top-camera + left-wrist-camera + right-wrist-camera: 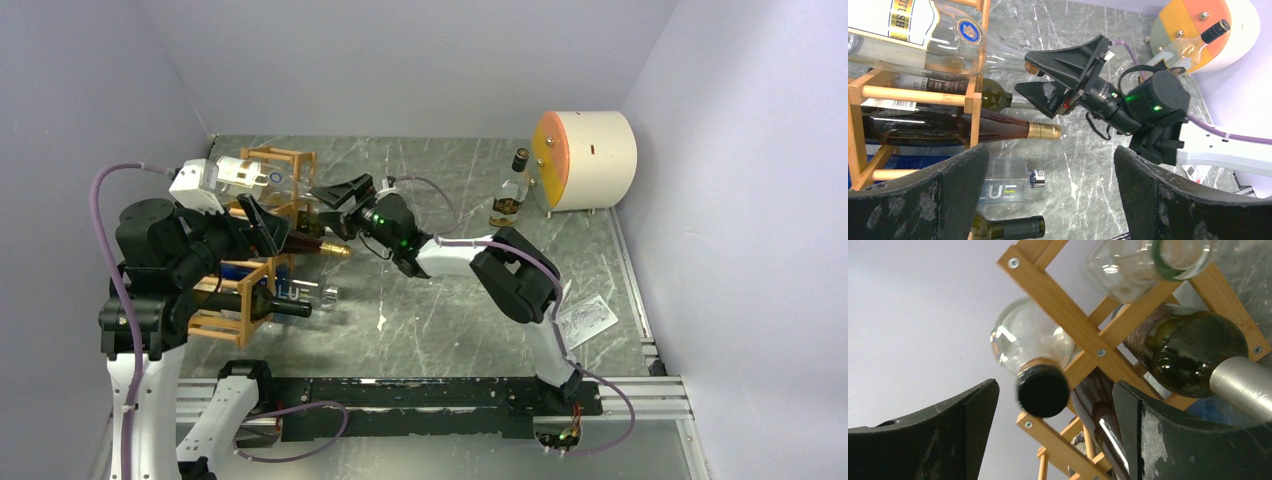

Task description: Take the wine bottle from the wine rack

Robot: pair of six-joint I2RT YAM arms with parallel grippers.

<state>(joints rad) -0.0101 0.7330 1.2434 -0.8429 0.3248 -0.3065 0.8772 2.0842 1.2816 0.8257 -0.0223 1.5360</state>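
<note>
The wine rack [297,160] stands at the left and holds several bottles lying down. A clear wine bottle [245,175] with a white label lies on its top cell. In the right wrist view its black cap [1043,390] sits between my right gripper's [1055,425] open fingers, with a gap on each side. From the left wrist view, the right gripper [1024,75] straddles the tip of that bottle's neck. My left gripper [1050,192] is open and empty, hovering in front of the rack [973,100] above the table.
A dark red bottle with a gold capsule [998,130], a dark green bottle [1193,355] and a clear square bottle [1005,187] lie in lower cells. At the back right an upright bottle [510,190] stands beside a cream drum with an orange face [585,160]. A paper sheet [585,318] lies at the right.
</note>
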